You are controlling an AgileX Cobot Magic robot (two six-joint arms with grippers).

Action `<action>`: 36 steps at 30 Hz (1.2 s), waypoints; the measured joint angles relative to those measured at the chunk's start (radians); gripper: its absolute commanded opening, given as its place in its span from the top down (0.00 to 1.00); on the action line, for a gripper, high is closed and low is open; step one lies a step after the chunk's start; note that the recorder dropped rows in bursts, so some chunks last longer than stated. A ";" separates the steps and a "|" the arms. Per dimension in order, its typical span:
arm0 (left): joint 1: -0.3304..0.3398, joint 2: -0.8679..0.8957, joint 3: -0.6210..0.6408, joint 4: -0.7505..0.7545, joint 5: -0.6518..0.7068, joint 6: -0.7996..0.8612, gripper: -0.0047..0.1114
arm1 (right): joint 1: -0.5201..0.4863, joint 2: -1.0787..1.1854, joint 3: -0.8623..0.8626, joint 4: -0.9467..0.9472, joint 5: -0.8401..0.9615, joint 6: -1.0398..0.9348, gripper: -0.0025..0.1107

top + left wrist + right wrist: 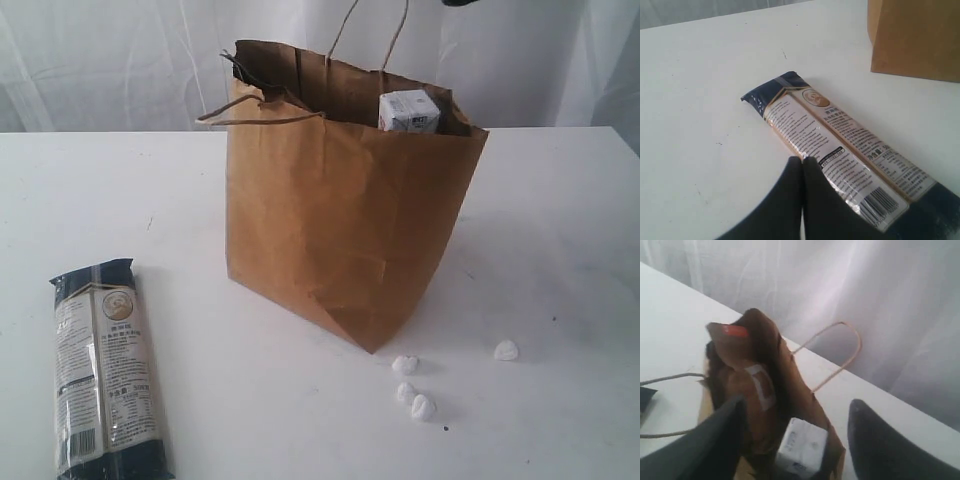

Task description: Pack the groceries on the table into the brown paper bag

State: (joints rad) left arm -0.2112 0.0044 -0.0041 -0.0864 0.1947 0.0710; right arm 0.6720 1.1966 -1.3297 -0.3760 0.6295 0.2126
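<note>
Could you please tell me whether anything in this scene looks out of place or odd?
Yes: a few small white crumbs lie scattered on the table in front of the brown paper bag, and the small white-blue carton sits high at the bag's rim, not down inside.

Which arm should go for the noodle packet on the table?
Left: the left gripper, shut, hangs beside the noodle packet; the right gripper is open over the brown paper bag, clear of the carton.
</note>
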 measured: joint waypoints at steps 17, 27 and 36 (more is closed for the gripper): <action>0.000 0.000 0.000 0.000 0.000 0.000 0.96 | 0.396 0.186 -0.002 0.230 -0.162 -0.146 0.39; 0.000 0.000 0.000 0.000 0.000 0.000 0.96 | 0.363 0.439 -0.020 0.290 -0.201 -0.025 0.26; 0.000 0.000 0.000 0.000 0.000 0.000 0.96 | 0.347 0.652 -0.235 0.298 -0.193 0.073 0.26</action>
State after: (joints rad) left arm -0.2112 0.0044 -0.0041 -0.0864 0.1947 0.0710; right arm 1.0190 1.8490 -1.5651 -0.0777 0.4364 0.2856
